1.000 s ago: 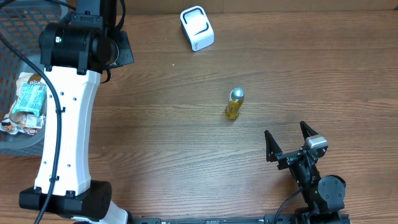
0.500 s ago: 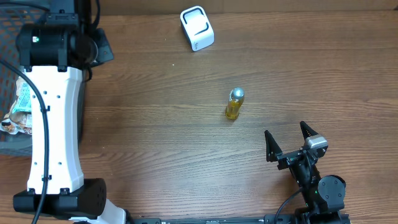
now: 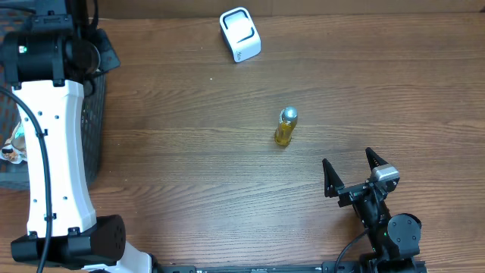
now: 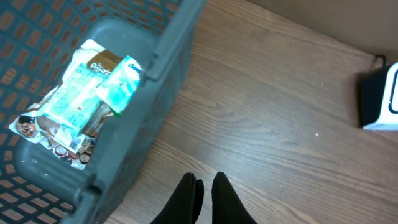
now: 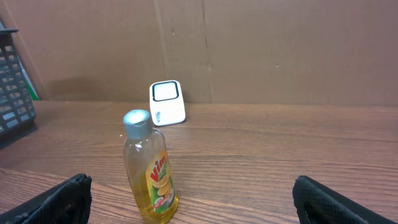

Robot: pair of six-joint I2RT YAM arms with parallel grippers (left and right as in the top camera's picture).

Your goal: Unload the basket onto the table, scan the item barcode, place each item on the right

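Left arm (image 3: 53, 152) swung further toward 9 o'clock, now over basket (image 4: 169, 59) edge. Left gripper (image 4: 202, 186): jaws pressed together, empty. Right gripper (image 3: 347, 158) at 5 o'clock unmoved, jaws spread wide. Bottle (image 3: 286, 127) upright at table centre, scanner (image 3: 240, 35) at 12 o'clock, well apart. Probably left arm goes for packet (image 4: 74, 102) in basket; scan not yet begun.

The left arm (image 3: 53, 152) reaches up the left side, its white link extended. The left tool (image 4: 205, 185) is pinched shut, empty. The right tool (image 3: 347, 159) sits low, fingers spread wide.
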